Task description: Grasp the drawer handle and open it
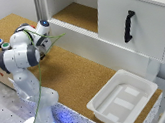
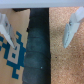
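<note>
Cork-brown counter (image 1: 80,77) runs below the white cabinet. My hand (image 2: 39,30) hangs spread, its fingers (image 2: 71,29) wide apart, pinching nothing, over a dark gap between the cork and a blue-printed cardboard box (image 2: 12,50). Well away, toward the exterior view's right, the drawer handle (image 1: 129,26) stands upright on the drawer (image 1: 144,21). A white tray (image 1: 123,98) sits below it.

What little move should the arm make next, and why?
Probably swing toward the exterior view's right, toward the drawer handle. The pincer is open and holds nothing, the arm sits folded well away from the drawer, and the handle is untouched.
</note>
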